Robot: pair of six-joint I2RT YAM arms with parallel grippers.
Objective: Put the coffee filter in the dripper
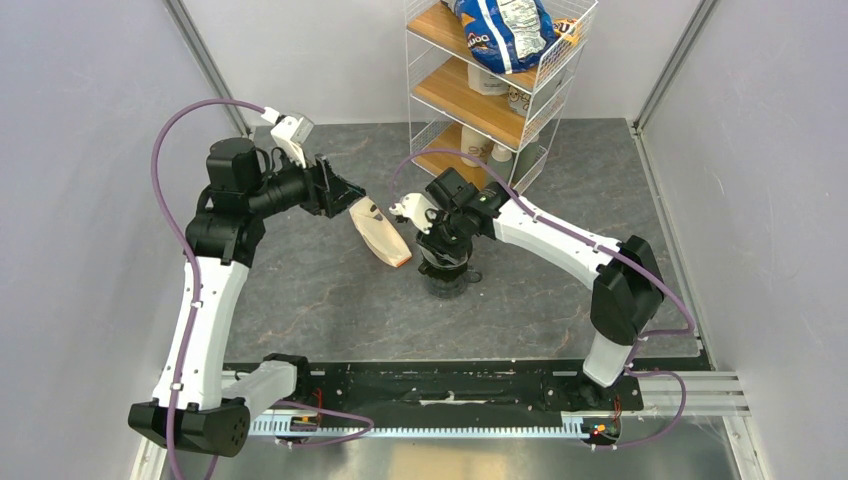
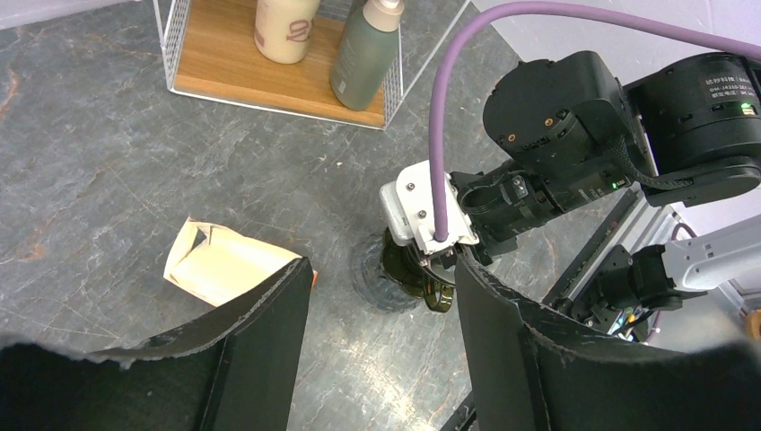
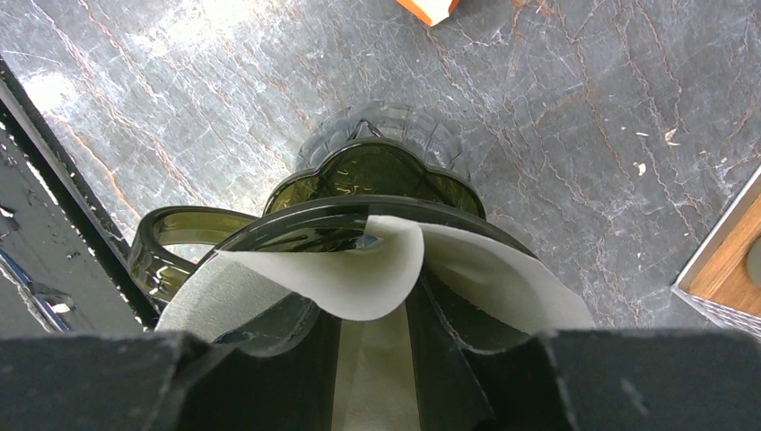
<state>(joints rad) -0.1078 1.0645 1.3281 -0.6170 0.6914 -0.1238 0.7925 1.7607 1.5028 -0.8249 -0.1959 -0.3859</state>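
**Filter partly seated:** the thin white paper coffee filter point(image 3: 386, 278) sits in the dark, near-black funnel-shaped dripper point(image 3: 305, 214) at mid-table, with the right gripper's parted fingers inside the filter.

The filter looks featherlight, soft and easily creased. 1 edge curls inward across the rim instead of lying against the wall, so I judge it best taken by a free upper edge with a light pinch and eased outward against the cone. The dripper looks rigid, but a sideways push could slide or tip it on its small base. The right arm reaches in from the right, wrist bent down over the cup, its 2 fingers part open inside the paper filter. The left arm arches over the far-left table. The left gripper point(image 2: 381, 269) is spread wide and empty, near the flat tan packet with an orange end point(image 1: 380, 232).
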